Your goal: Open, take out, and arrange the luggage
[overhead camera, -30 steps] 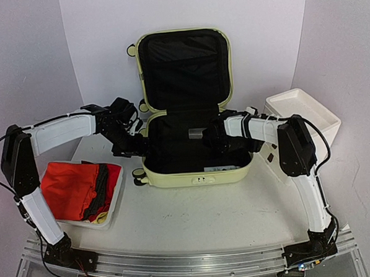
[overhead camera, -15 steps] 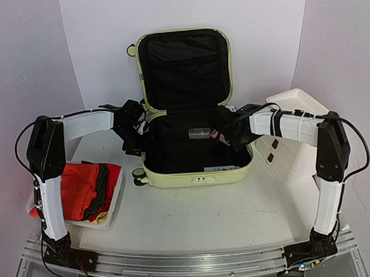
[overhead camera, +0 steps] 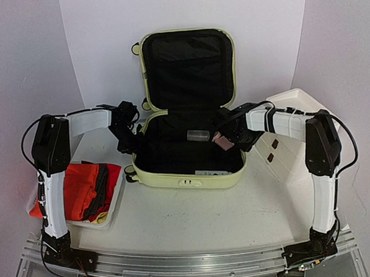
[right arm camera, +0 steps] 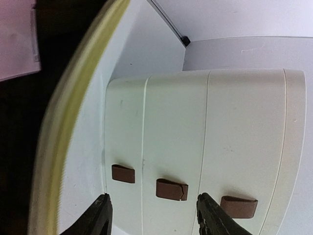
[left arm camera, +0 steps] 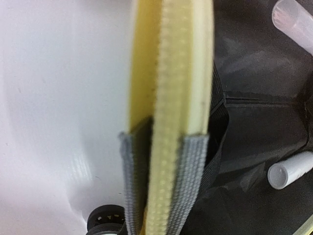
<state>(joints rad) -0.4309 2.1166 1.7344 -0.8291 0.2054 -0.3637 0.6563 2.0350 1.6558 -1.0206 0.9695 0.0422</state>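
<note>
Luggage [left arm camera: 171,73] rim inside left end effector [left arm camera: 164,147].

The luggage [overhead camera: 187,179] is lying open at the middle of the table [overhead camera: 195,218], its lid [overhead camera: 187,70] standing upright at the back; a tube [overhead camera: 198,135] is lying inside the luggage, toward the rear; a tray [overhead camera: 115,201] is sitting left of the luggage, nearer the front, with clothes [overhead camera: 70,188] piled in it; a drawer box [overhead camera: 285,155] is standing right of the luggage; the left gripper [left arm camera: 165,142] is straddling the luggage's left wall; the right gripper [right arm camera: 152,198] is hanging by its right wall, facing the drawer box.
</note>
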